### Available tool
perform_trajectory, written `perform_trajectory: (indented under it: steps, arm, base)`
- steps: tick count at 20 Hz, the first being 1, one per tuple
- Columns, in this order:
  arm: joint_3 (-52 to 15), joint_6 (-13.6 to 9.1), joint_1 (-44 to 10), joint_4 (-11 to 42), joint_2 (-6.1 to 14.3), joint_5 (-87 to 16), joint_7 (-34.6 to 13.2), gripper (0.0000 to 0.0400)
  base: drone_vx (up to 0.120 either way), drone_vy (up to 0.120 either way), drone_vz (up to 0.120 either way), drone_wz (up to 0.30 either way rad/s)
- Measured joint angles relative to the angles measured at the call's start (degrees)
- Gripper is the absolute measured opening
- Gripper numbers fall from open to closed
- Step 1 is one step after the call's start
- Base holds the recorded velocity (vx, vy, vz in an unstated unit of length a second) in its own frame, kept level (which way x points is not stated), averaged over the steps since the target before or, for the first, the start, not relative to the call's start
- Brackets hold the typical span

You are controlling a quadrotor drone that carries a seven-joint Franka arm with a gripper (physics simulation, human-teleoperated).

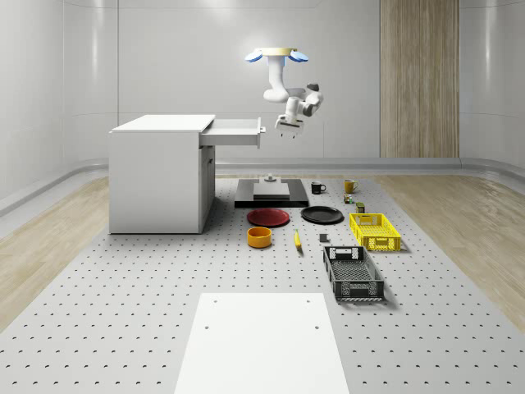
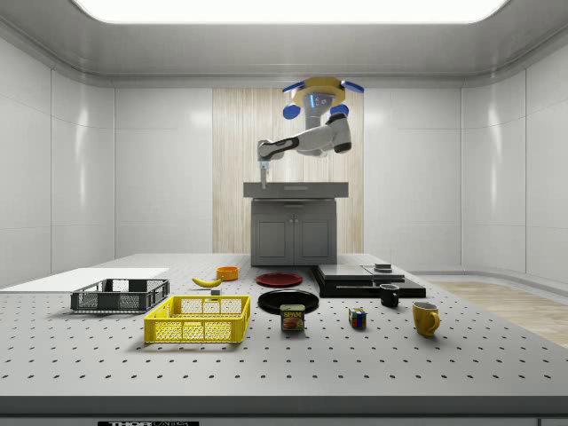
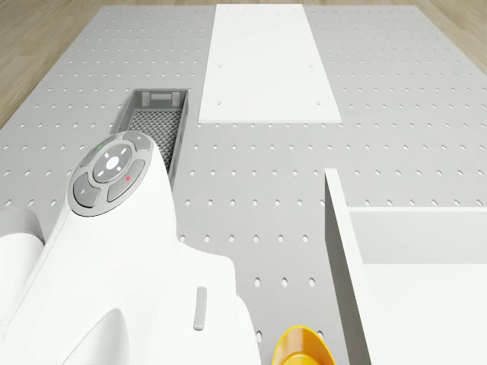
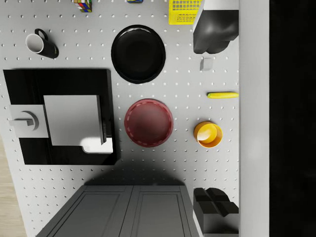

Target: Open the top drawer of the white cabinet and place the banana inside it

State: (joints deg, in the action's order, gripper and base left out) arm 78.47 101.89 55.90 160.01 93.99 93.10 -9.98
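Directly beneath my wrist camera, the slim yellow banana [image 4: 222,95] is lying on the perforated table beside the orange bowl [image 4: 208,134], well below the gripper [image 1: 289,125]. I'm hovering the gripper [image 1: 277,56] just off the white cabinet's pulled-out top drawer [image 1: 235,131], fingers spread and holding nothing, so I'm judging a descent comes next.

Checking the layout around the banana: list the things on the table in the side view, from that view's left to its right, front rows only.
Black basket → yellow basket → spam can → Rubik's cube → black mug → yellow mug.
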Motion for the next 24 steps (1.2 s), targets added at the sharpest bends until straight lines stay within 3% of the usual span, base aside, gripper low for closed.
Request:
perform_trajectory:
  steps: [8,20,24]
  arm:
    - [1.2,-3.7,2.1,1.1,0.0,3.9,4.1,0.0400]
    - [1.4,-5.3,2.6,1.4,-0.6,5.2,5.1,0.0400]
    - [1.4,-5.6,2.6,1.4,-0.8,5.3,5.1,0.0400]
  base:
    - [0.120,0.005,-0.065,0.000]
    - [0.120,0.120,0.000,0.000]
    - [0.120,0.020,-0.070,0.000]
